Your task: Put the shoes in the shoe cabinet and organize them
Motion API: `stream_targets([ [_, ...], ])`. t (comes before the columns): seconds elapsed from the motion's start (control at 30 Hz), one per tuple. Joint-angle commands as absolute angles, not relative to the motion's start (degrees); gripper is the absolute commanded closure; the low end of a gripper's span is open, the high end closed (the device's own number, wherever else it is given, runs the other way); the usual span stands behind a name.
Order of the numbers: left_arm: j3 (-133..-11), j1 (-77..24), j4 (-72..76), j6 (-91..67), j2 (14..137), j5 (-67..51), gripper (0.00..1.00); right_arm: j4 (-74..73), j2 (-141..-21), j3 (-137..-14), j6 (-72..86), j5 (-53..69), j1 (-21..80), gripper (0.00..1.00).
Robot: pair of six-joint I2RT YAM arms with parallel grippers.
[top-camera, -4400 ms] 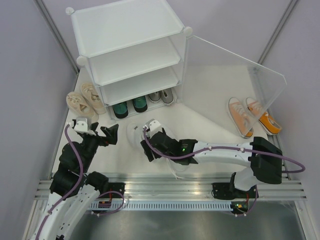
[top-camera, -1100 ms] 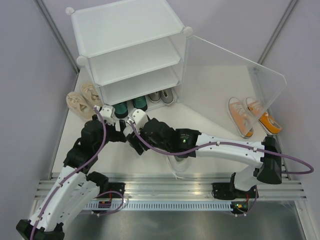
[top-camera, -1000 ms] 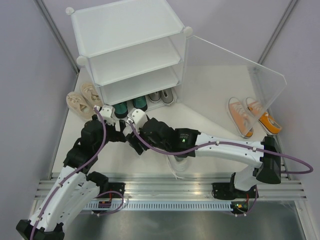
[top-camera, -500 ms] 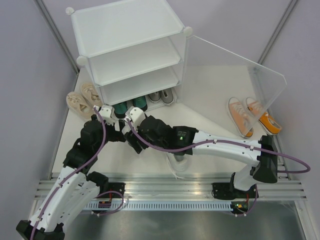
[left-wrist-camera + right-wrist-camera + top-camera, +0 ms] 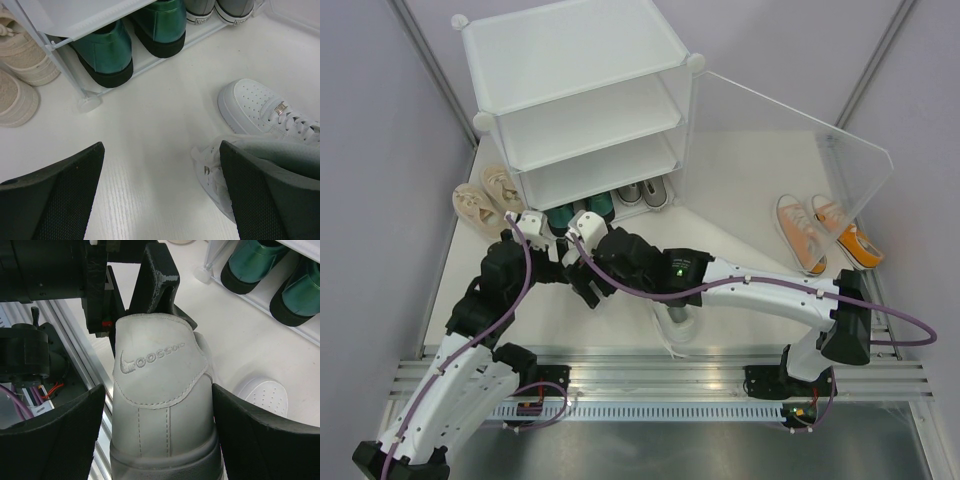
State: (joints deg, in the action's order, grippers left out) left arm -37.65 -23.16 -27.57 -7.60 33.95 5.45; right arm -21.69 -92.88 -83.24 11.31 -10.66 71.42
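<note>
A white shoe (image 5: 160,390) stands heel-up between the fingers of my right gripper (image 5: 159,387), which is open, with a sliver of gap at the left finger. My left gripper (image 5: 161,145) is open in front of the shoe cabinet (image 5: 580,100), and that shoe's laces (image 5: 212,170) lie just inside its right finger. The other white shoe (image 5: 265,107) lies on the table to the right. Dark green shoes (image 5: 107,55) and grey shoes (image 5: 645,192) sit on the cabinet's bottom tier. In the top view both grippers meet near the cabinet's front, and my right arm hides the white shoes.
Beige shoes (image 5: 485,200) lie left of the cabinet, orange shoes (image 5: 820,235) at the far right by the clear door panel (image 5: 790,150), which stands swung open. The two upper tiers hold nothing. A metal rail (image 5: 660,375) runs along the near edge.
My right gripper's fingers have spread wider around the white shoe's heel, and the right arm has crept a little toward the cabinet. The left arm has moved down and toward the right gripper.
</note>
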Motion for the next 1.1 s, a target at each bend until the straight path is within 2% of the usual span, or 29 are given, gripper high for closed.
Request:
stream_targets([
  [0.0,-38.8,-25.0,-25.7,-8.5,33.8,-6.2,0.01,-31.1,-105.6,-77.2,14.7,-2.1,71.0,0.11],
  [0.13,-38.8,-25.0,-25.8,-8.5,33.6,-6.3,0.0,-32.4,-107.5,-76.6,14.6,-3.2,71.1,0.1],
  [0.27,-38.8,-25.0,-25.7,-8.5,33.7,-6.4,0.01,-36.5,-109.8,-77.7,14.8,-10.2,71.0,0.1],
  [0.43,-38.8,-25.0,-25.8,-8.5,33.7,-6.4,0.01,-40.9,-110.4,-80.1,14.4,-15.7,71.0,0.22],
  [0.77,-38.8,-25.0,-25.8,-8.4,33.6,-6.5,0.01,-45.4,-110.9,-80.7,14.9,-19.0,70.7,0.09],
  [1.07,-38.8,-25.0,-25.8,-8.4,33.2,-6.6,0.0,-40.4,-110.5,-79.1,13.6,-15.9,70.7,0.12],
])
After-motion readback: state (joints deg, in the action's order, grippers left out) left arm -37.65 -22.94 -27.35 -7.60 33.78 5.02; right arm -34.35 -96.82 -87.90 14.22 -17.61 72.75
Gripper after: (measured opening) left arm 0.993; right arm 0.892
